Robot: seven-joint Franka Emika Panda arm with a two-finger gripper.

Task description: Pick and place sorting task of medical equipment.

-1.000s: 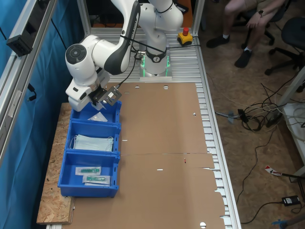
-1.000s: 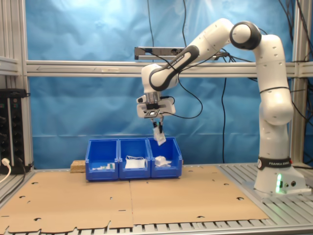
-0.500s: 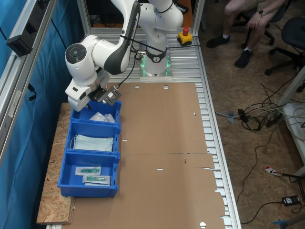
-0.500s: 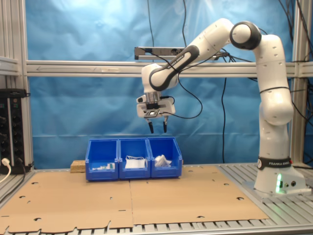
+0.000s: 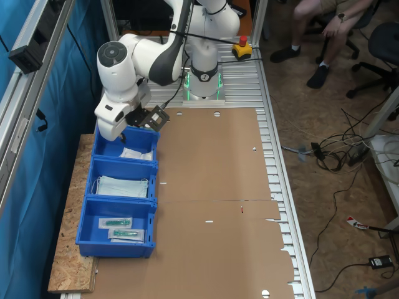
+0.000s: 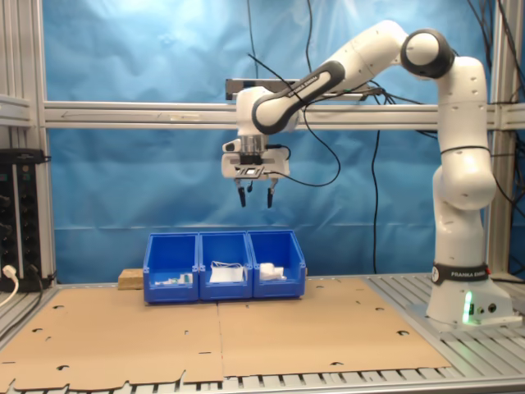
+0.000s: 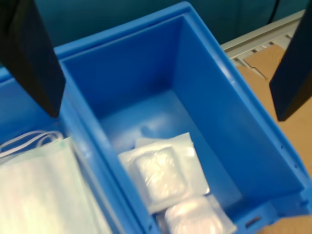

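Crinkled white square sachet (image 7: 161, 174)

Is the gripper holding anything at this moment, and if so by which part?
Nothing is held. The gripper hangs above the bins with its jaws open and empty; the white sachets lie in the blue bin below it.

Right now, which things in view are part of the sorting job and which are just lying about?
Part of the job:
white sachets in the end bin
gripper, open and empty above the bins
face mask in the middle bin
clear pouches in the far bin

Just lying about:
cardboard sheet
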